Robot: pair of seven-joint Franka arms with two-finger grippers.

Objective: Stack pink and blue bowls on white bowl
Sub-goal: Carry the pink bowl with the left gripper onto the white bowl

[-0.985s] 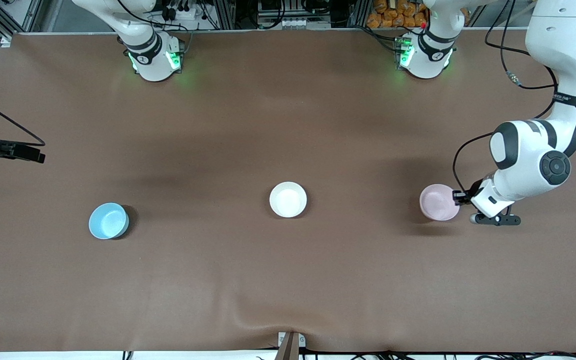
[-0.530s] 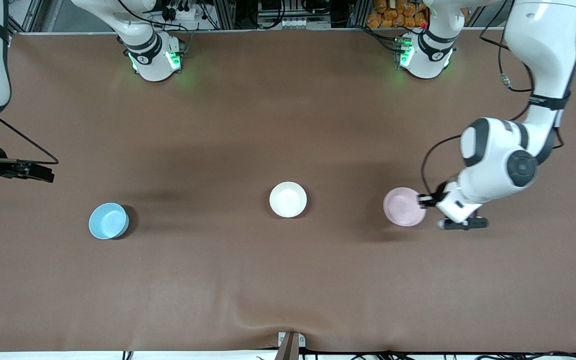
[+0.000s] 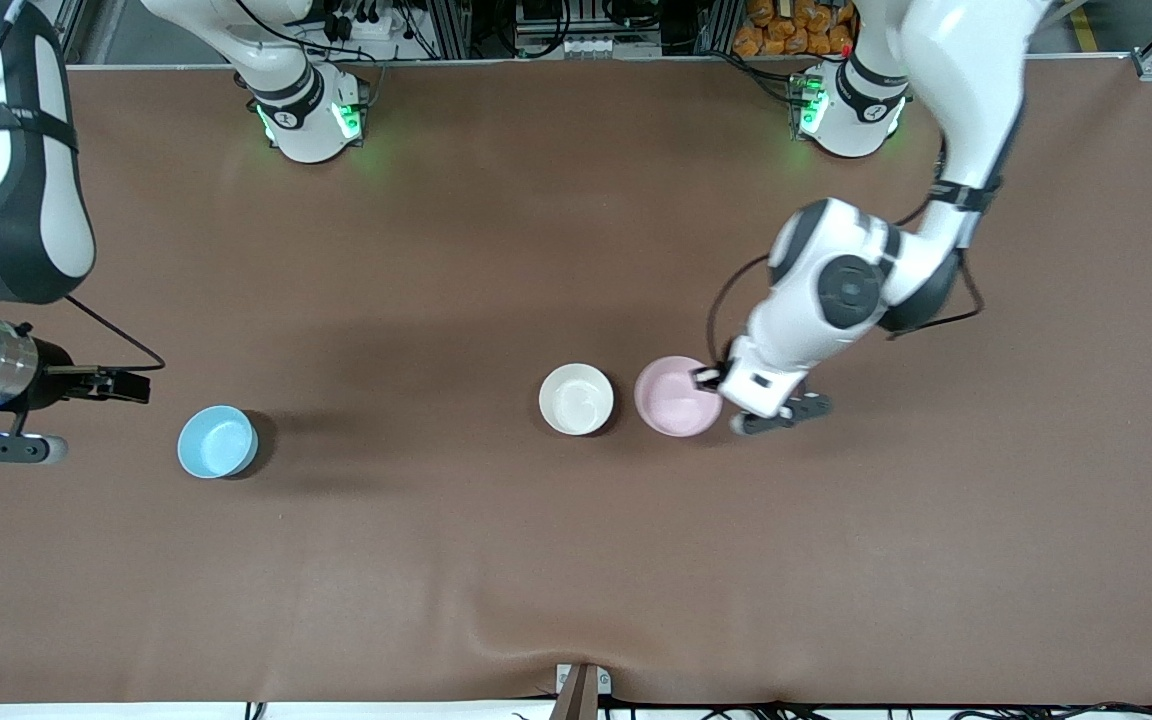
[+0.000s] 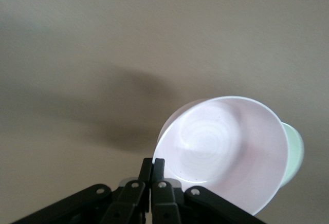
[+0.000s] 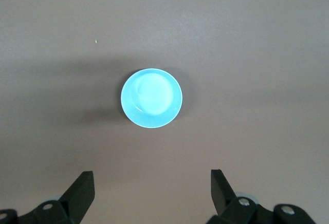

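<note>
Peeking past pink bowl (image 4: 226,149): white bowl (image 4: 294,152).

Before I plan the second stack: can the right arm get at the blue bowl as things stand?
Probably yes. The right gripper is open and up in the air near the blue bowl, which sits alone on the brown table with nothing beside it.
</note>
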